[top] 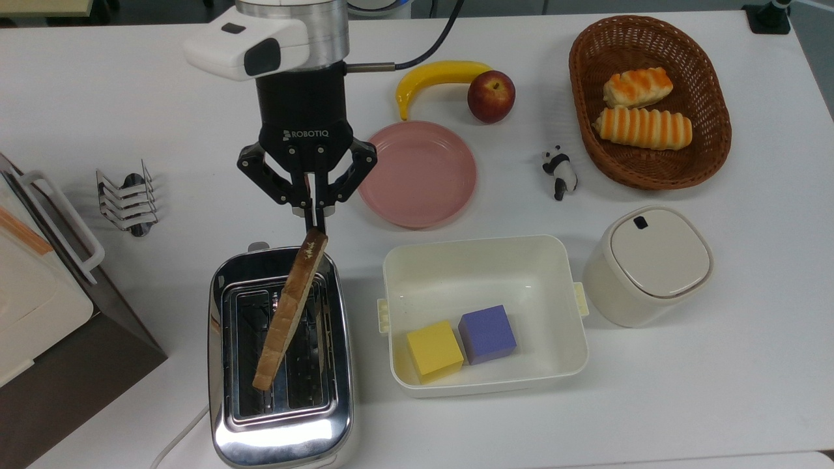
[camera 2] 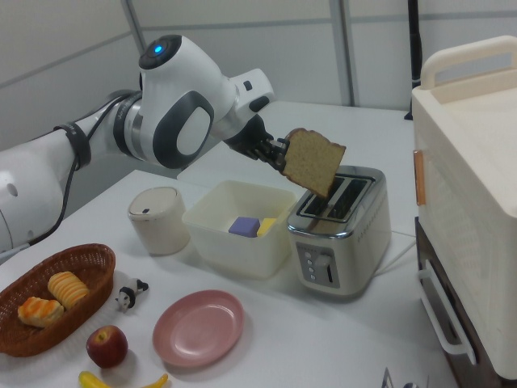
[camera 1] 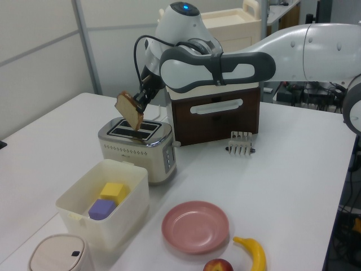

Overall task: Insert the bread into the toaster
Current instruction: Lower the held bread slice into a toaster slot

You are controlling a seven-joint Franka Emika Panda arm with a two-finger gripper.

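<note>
Fingers [top: 317,218] pinch the bread [top: 290,310] by one crust edge, and I hold it just above the toaster [top: 280,365], not yet in a slot. From the fingers the slice hangs down toward the toaster, its long axis running slightly skewed to the slots in the top view. I judge it needs squaring up first. Which slot lies under it I cannot tell.

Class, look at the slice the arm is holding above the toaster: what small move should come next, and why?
Probably turn the bread to match a slot, then lower. The gripper holds the slice by one edge above the toaster, and in the top view it lies slanted across both slots rather than along one.
</note>
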